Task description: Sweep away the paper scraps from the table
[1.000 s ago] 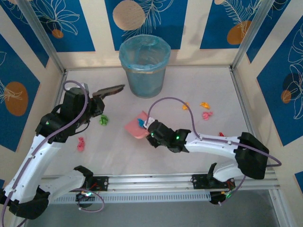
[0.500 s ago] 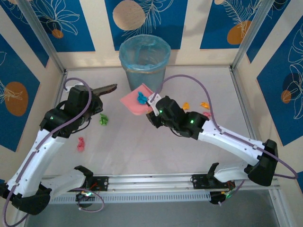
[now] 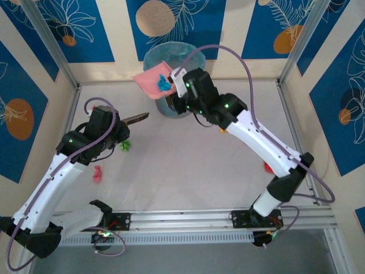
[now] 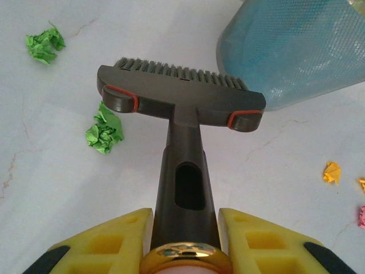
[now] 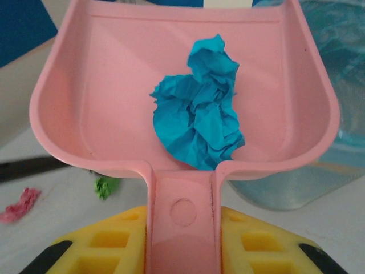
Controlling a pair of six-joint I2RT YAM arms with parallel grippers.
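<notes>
My right gripper is shut on the handle of a pink dustpan. It holds the pan raised at the left rim of the blue-lined bin. A crumpled blue paper scrap lies in the pan. My left gripper is shut on a dark brush, held well above the table left of the bin. Green scraps lie by the brush head, and a pink one lies nearer the front left.
A red scrap lies on the right under my right arm. An orange scrap lies right of the bin. Patterned walls close in three sides; a metal rail runs along the front.
My right arm lifted the dustpan with the blue scrap off the table and carried it back to the bin's rim. My left arm with the brush shifted slightly.
</notes>
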